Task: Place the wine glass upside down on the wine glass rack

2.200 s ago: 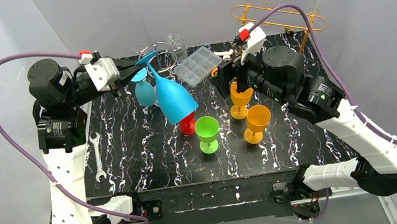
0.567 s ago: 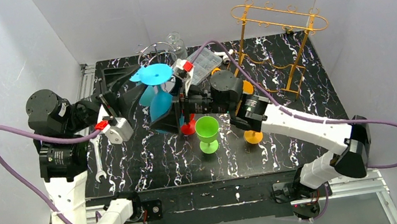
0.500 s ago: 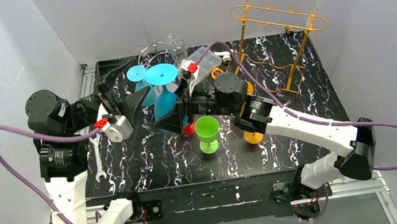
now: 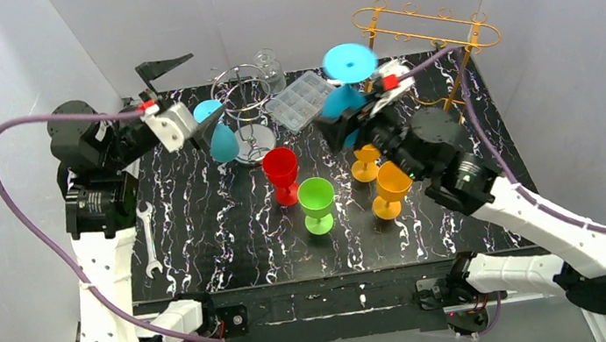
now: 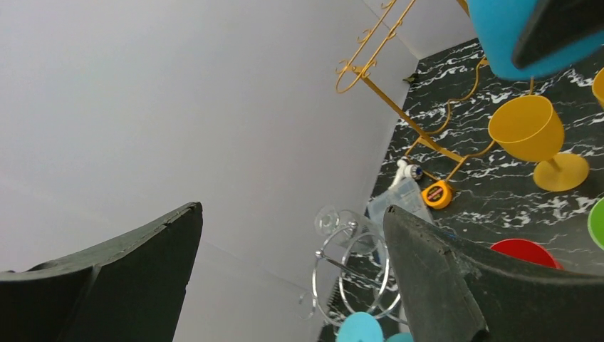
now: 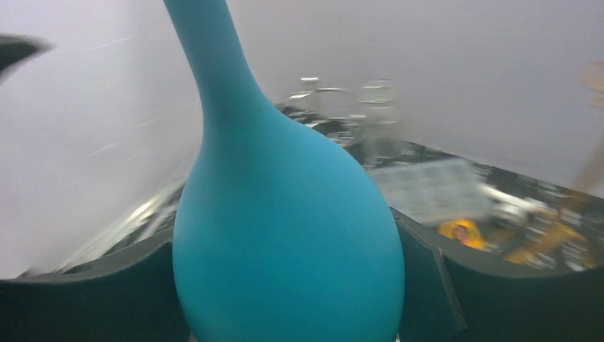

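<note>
Right claw [image 4: 344, 119] grips the blue wine glass [image 4: 344, 95] by its bowl. In the right wrist view its two dark fingers [image 6: 427, 285] press against either side of the rounded bowl [image 6: 285, 235], spread wide to take it. The glass is in the air and upside down, with the stem rising from the bowl and the round foot on top. Seen from above with the far edge as 12 o'clock, it hangs at about 1 o'clock over the black marbled table [image 4: 230, 251]. That puts it just beside the 9 o'clock end of the gold rack [image 4: 423, 33], with the foot clear of the rails.

Over at 10 o'clock, the left claw [image 4: 188, 98] is raised above the table. It is spread wide and has nothing in it; its own camera shows mostly bare wall and a wire stand between the two fingers [image 5: 135, 271]. A second blue glass [image 4: 223, 139] sits just at its 5 o'clock, next to a chrome wire stand [image 4: 246, 99].

A red glass [image 4: 281, 169] and a green glass [image 4: 317, 200] stand upright near the middle of the table. Two orange glasses [image 4: 392, 186] stand at their 3 o'clock, below the right arm, and the farther one is partly hidden by it. A clear compartment box [image 4: 301, 100] lies at 12 o'clock, between the chrome stand and the held glass, with a clear glass [image 4: 268, 65] behind it. A wrench [image 4: 149, 240] lies along the 9 o'clock edge. The left wrist view also shows a yellow tape measure [image 5: 436, 194] near the foot of the rack.
</note>
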